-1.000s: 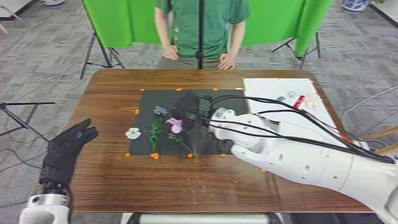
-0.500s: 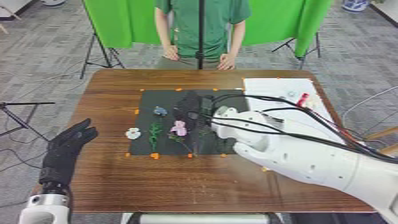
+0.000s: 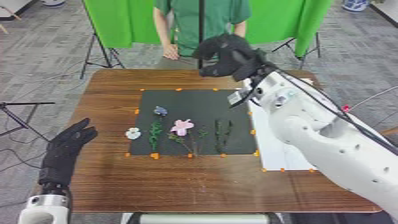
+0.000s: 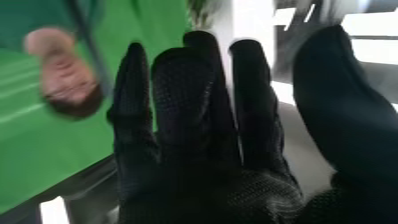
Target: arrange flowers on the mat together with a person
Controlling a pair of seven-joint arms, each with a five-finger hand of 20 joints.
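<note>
Pink flower (image 3: 182, 127) on the mat (image 3: 200, 102), robot-side and left of right hand (image 3: 229, 56); blue flower (image 3: 160, 111) farther left, green stems (image 3: 222, 135) straight robot-side. Right hand: fingers extended, slightly spread, thumb apart, pinching nothing. Looks between placements; next likely a fresh pick or the partner's turn. It's by the counter (image 3: 115, 100) far edge; most swing room probably robot-side, above mat's far half. Left hand (image 3: 64, 155) relaxed, near left edge.

The right arm (image 3: 306, 122) covers part of the white sheet (image 3: 277, 150) and is itself cut off at the right. The left arm (image 3: 44, 209) is cut off at the near edge. The blue flower's (image 3: 160, 111) petals are too small to tell apart.
</note>
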